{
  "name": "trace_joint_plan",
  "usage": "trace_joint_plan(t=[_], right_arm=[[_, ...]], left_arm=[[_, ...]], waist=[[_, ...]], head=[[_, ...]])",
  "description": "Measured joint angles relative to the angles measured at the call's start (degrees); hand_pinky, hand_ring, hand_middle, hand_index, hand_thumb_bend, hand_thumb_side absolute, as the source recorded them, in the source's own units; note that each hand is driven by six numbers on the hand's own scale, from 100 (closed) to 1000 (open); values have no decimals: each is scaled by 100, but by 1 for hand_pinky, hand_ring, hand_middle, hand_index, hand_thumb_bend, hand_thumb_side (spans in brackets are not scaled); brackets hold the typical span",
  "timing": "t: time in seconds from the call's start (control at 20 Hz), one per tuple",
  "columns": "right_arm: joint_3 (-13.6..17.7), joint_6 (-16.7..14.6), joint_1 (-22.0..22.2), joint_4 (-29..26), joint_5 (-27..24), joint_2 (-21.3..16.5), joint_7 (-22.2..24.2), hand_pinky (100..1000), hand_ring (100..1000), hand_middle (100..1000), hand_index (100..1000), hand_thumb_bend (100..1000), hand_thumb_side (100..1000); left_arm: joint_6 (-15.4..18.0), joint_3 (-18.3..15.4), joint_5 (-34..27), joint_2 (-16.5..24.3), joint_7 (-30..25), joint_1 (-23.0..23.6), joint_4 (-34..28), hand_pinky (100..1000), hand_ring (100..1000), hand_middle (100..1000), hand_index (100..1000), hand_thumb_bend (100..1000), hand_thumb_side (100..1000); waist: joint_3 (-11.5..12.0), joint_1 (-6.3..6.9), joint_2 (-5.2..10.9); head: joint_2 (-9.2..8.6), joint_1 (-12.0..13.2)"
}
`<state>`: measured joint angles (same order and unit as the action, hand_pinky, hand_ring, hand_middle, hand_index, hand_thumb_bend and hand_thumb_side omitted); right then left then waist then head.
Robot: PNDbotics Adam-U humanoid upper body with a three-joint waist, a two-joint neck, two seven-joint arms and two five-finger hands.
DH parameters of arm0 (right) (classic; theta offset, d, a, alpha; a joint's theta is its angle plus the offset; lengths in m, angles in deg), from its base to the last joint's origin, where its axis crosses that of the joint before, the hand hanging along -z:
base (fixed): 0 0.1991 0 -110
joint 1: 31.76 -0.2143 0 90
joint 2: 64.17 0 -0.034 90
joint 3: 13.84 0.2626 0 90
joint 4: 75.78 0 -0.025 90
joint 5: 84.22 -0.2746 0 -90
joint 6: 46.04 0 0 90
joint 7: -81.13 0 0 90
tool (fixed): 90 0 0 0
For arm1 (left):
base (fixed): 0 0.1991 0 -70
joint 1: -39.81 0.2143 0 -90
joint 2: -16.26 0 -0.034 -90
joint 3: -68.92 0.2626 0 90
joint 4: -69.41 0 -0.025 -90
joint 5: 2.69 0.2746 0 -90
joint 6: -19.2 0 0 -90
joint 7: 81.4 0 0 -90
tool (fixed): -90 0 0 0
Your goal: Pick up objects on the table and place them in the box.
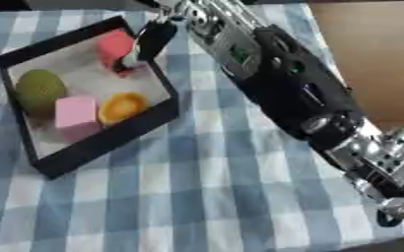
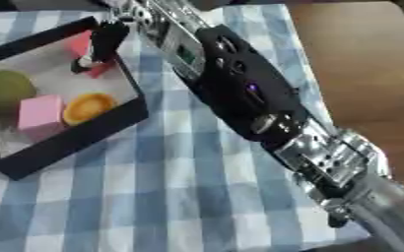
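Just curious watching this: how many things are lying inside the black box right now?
4. A green round thing at the left, a pink block beside it, a yellow round thing toward the near right wall, and a red thing at the far corner under the right hand. More may be hidden.

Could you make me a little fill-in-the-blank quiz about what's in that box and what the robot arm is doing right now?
1. The box has walls coloured ____.
2. Beside the pink block lies a round ____ object.
3. The right robot hand reaches over the box at a ____ object.
4. The tablecloth has a blue and white ____ pattern.

Missing words: black; yellow; red; checked
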<state>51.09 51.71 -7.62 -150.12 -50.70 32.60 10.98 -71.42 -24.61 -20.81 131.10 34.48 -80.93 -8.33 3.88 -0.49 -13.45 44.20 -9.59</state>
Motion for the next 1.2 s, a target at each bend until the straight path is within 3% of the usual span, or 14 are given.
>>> trace_joint_plan(t=[0.4,0.6,0.65,0.7,0.75,0.85,1.0,1.2], right_arm=[[439,727,340,-1575,-1325,-941,-543,853,779,737,857,640,296],[775,1106,715,-2330,-2073,-1440,-970,844,760,717,836,614,301],[871,1194,841,-2521,-2287,-1566,-1108,841,753,709,828,499,353],[986,1273,991,-2721,-2512,-1697,-1277,841,753,709,827,470,365],[1109,1342,1161,-2918,-2751,-1838,-1472,841,752,705,824,365,415],[1375,1425,1549,-3326,-3219,-2134,-1939,840,750,704,820,270,481],[1774,1365,2187,-3751,-3811,-2583,-2692,840,746,699,815,317,460],[2268,886,2991,-3889,-4363,-3027,-3593,843,746,741,826,434,417]], left_arm=[[3,-29,-1,0,32,50,1,816,829,739,900,304,883],[9,-35,-1,0,43,102,-4,816,829,739,900,305,883],[10,-39,-1,0,44,113,-7,815,829,739,900,305,882],[11,-48,-1,0,45,127,-19,815,829,739,900,305,882],[12,-57,-1,0,46,145,-36,815,829,740,900,306,881],[19,-65,-2,0,56,171,-74,815,829,741,900,307,879],[30,-70,-3,0,76,225,-155,815,829,741,900,307,877],[29,-97,-4,1,100,319,-334,815,829,742,901,311,871]], waist=[[-109,0,0],[-167,2,0],[-178,3,0],[-192,3,0],[-207,3,0],[-234,3,0],[-274,25,0],[-331,86,0]], head=[[0,112],[0,171],[0,191],[0,209],[0,231],[0,299],[0,414],[0,564]])
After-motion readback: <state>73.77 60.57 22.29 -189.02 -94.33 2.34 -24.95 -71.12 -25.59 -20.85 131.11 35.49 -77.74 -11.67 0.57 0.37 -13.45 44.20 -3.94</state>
